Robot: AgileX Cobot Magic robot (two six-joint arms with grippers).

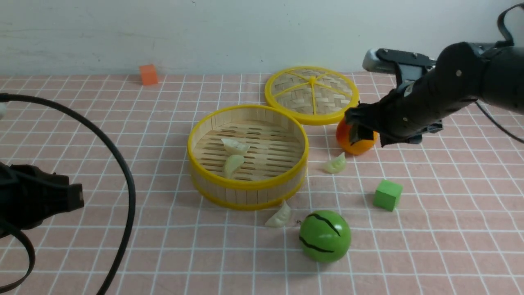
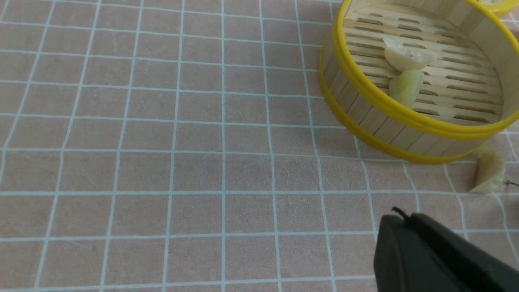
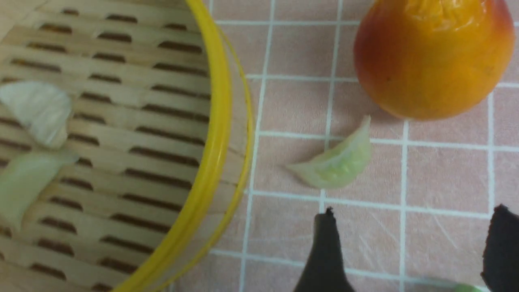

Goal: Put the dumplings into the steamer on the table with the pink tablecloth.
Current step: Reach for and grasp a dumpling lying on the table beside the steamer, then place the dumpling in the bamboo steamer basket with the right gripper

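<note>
The steamer (image 1: 245, 185) stands mid-table on the pink tablecloth (image 1: 123, 123). Two dumplings (image 1: 234, 145) (image 1: 233, 164) lie on its slatted floor, touching. A third dumpling (image 1: 335, 164) lies on the cloth to its right, and another dumpling (image 1: 279, 216) sits just in front of it. My right gripper (image 1: 360, 127) hangs above the cloth to the steamer's right. In its wrist view the right gripper (image 3: 413, 227) is open and empty, a little short of that dumpling (image 3: 334, 162), beside the steamer rim (image 3: 211, 134). My left gripper (image 2: 399, 219) is shut and empty, high at the near left, apart from the steamer (image 2: 389, 105).
The woven yellow lid (image 1: 312, 95) lies flat behind the steamer. An orange fruit (image 1: 356, 141) sits under my right gripper. A green cube (image 1: 387, 194) and a green striped ball (image 1: 324, 236) lie at the front right. A small orange cube (image 1: 148, 74) sits far left. A black cable (image 1: 118, 164) loops at left.
</note>
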